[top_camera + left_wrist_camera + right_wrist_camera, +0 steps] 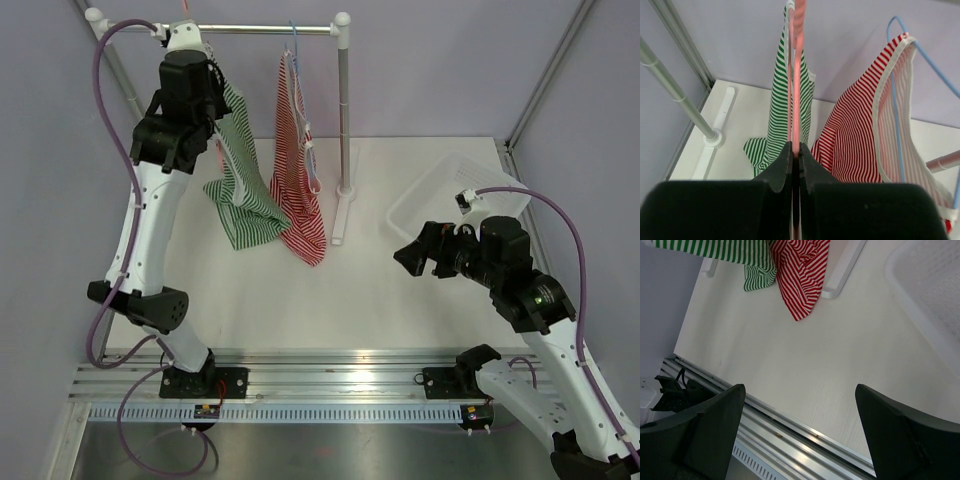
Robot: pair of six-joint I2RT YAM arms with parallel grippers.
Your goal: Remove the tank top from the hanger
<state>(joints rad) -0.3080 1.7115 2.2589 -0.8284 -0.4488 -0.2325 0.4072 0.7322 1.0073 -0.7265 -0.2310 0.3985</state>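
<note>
White table (380, 300), lilac walls: your left gripper (796, 150) clamps the pink hanger (796, 85) near the far-left corner.
The green tank top (240, 190) hangs on it; your right gripper (797, 395), jaws apart by the white basket, likely must tug that top free next.

You had no text, number or brand mark to read in any of the three views. The white tag (465, 199) on the right arm's cable and the small board (208, 409) below the left arm's base were both too small to make out.
</note>
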